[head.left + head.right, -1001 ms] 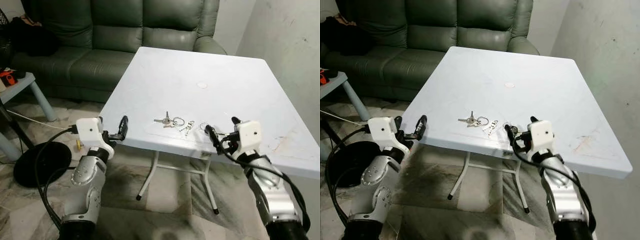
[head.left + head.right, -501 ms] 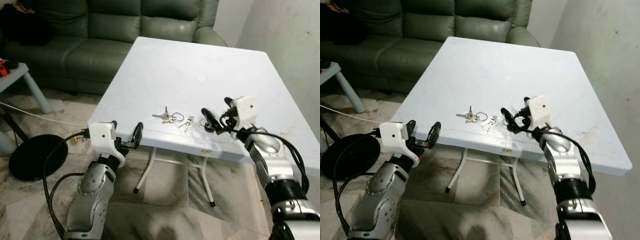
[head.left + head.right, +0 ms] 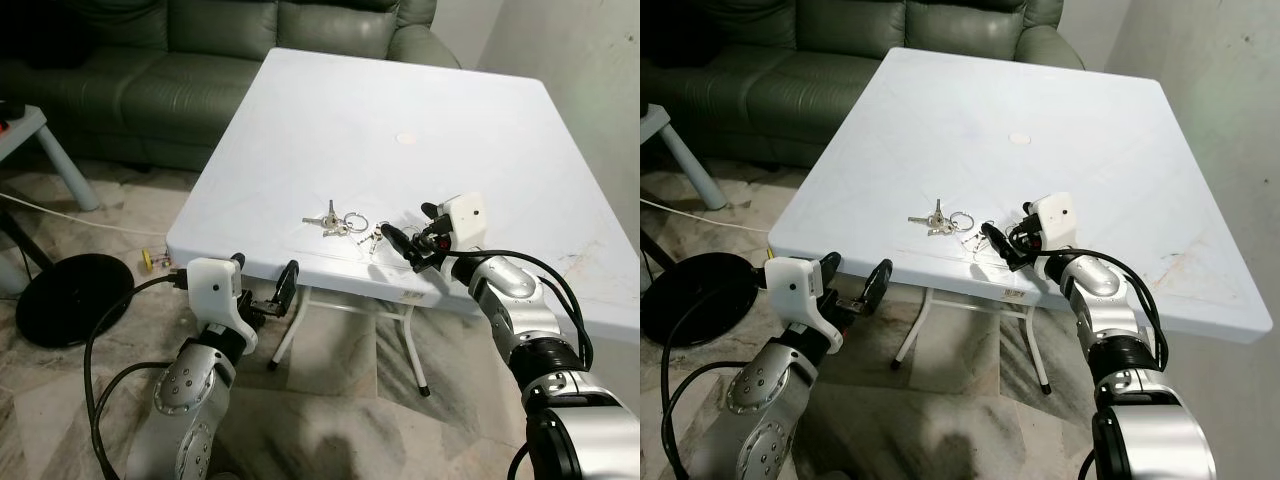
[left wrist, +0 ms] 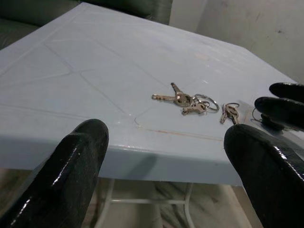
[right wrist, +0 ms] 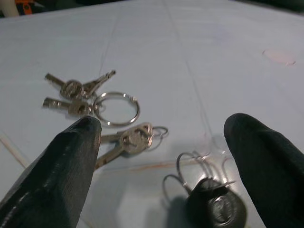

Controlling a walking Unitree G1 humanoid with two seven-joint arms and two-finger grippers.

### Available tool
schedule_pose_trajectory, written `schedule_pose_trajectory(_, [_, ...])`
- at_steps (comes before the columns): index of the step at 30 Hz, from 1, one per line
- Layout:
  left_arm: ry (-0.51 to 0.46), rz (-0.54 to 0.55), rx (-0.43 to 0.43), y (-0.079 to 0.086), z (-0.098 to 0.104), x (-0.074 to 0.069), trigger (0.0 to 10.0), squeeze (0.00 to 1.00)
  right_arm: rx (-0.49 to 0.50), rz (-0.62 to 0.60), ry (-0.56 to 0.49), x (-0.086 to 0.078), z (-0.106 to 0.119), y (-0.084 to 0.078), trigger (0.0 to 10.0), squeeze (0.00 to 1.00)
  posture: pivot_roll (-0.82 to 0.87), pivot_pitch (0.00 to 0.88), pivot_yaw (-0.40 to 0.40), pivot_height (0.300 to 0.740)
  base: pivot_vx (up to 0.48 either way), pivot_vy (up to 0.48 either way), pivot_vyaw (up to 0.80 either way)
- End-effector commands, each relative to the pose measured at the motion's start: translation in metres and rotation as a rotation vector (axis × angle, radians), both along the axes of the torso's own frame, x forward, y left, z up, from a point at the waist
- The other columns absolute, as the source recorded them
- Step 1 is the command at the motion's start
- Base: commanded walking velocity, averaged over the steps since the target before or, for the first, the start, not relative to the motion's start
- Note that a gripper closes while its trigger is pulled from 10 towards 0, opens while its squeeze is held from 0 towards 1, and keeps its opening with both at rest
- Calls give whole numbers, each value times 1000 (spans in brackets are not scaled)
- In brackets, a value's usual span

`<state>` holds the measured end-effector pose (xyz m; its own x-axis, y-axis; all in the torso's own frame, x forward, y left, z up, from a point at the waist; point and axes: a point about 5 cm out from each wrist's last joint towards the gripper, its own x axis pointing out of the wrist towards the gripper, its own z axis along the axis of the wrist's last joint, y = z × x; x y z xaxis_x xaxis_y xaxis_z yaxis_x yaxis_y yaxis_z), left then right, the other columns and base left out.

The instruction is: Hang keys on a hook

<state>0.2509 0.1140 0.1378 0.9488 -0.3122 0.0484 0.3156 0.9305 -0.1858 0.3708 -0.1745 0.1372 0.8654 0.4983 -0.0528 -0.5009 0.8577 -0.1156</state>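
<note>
Keys on white table (image 3: 470, 110), near its front edge. Three separate sets counted.

Set one: large ring key bunch (image 5: 88, 97), silver, plain round split ring with three keys fanned out from it, flat on the tabletop. Seen also at (image 3: 335, 222).

Set two: small key pair (image 5: 128, 141), silver, two keys on a thin wire loop, lying just beside the big ring, between it and the third set.

Set three: black fob on wire rings (image 5: 211, 202), dark round tag with several thin loops; detail blurred. Nearest the table edge and closest to the right gripper.

Right gripper (image 3: 408, 236) over the table's front edge, fingers spread wide and holding nothing; in its wrist view the two fingertips (image 5: 71, 161) straddle the small pair and the fob, apart from both.

Left gripper (image 3: 263, 290) slightly above and in front of the table edge, off the tabletop, fingers also spread wide, empty. Its wrist view looks across the table at all three sets.

Surroundings: one green leather sofa (image 3: 150, 60) behind the table, one black round base (image 3: 65, 300) on the marble floor (image 3: 340, 420), one pale side table (image 3: 25, 125) at left.
</note>
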Motion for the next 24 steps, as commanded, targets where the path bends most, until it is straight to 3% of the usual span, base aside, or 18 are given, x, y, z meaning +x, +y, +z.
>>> schedule_pose_trajectory(1, [6, 1, 8, 0, 2, -4, 10000, 0, -3, 14, -8, 3, 3, 3, 8706, 0, 121, 181, -68, 740, 0, 0, 0])
schedule_pose_trajectory(2, [9, 3, 9, 0, 2, -5, 10000, 0, -6, 15, -7, 3, 2, 4, 7412, 0, 124, 183, -70, 740, 0, 0, 0])
schedule_pose_trajectory(3, [13, 5, 9, 0, 2, -6, 10000, 0, -10, 15, -5, 4, 2, 6, 9294, 0, 126, 186, -71, 740, 0, 0, 0])
schedule_pose_trajectory(4, [13, 5, 9, 0, 2, -6, 10000, 0, -10, 15, -5, 4, 2, 6, 9294, 0, 126, 186, -71, 740, 0, 0, 0])
schedule_pose_trajectory(5, [16, 7, 9, 1, 2, -7, 10000, 0, -13, 20, -6, 4, 2, 7, 7765, 0, 127, 187, -73, 740, 0, 0, 0])
schedule_pose_trajectory(8, [22, 10, 6, 0, 2, -9, 10000, 0, -17, 21, -10, 4, 1, 8, 7804, 0, 129, 191, -74, 740, 0, 0, 0])
schedule_pose_trajectory(9, [22, 11, 7, 0, 2, -9, 10000, 0, -18, 19, -13, 4, 2, 9, 4980, 0, 131, 189, -76, 740, 0, 0, 0])
schedule_pose_trajectory(10, [22, 12, 7, 0, 2, -10, 10000, 0, -20, 16, -13, 4, 2, 9, 4980, 0, 133, 192, -78, 740, 0, 0, 0])
schedule_pose_trajectory(11, [24, 14, 7, 0, 2, -10, 10000, 0, -9, 18, -24, 5, 3, 9, 0, 0, 133, 192, -80, 740, 0, 0, 0])
schedule_pose_trajectory(13, [25, 16, 6, 0, 2, -11, 10000, 0, -11, 11, -23, 5, 3, 8, 0, 0, 134, 192, -80, 740, 0, 0, 0])
schedule_pose_trajectory(14, [26, 17, 5, 0, 2, -11, 10000, 0, -19, 1, -19, 6, 3, 8, 1569, 0, 134, 192, -80, 740, 0, 0, 0])
schedule_pose_trajectory(15, [26, 19, 4, 0, 2, -11, 10000, 0, -32, -9, -18, 6, 3, 7, 6706, 0, 135, 189, -81, 740, 0, 0, 0])
schedule_pose_trajectory(16, [26, 19, 3, 0, 2, -11, 10000, 0, -34, -9, -22, 6, 3, 7, 6706, 0, 135, 189, -81, 740, 0, 0, 0])
schedule_pose_trajectory(17, [26, 19, 3, 0, 2, -11, 10000, 0, -36, -11, -23, 7, 4, 7, 7647, 0, 135, 189, -81, 740, 0, 0, 0])
schedule_pose_trajectory(18, [26, 18, 3, -1, 2, -11, 10000, 0, -41, -19, -27, 7, 4, 6, 7843, 0, 136, 186, -80, 740, 0, 0, 0])
schedule_pose_trajectory(19, [27, 18, 4, -1, 3, -11, 10000, 0, -44, -41, -21, 8, 4, 4, 9843, 0, 136, 186, -80, 740, 0, 0, 0])
schedule_pose_trajectory(24, [27, 13, 3, -2, 3, -11, 10000, 0, -51, -66, -34, 10, 7, 1, 10000, 0, 137, 179, -78, 740, 0, 0, 0])
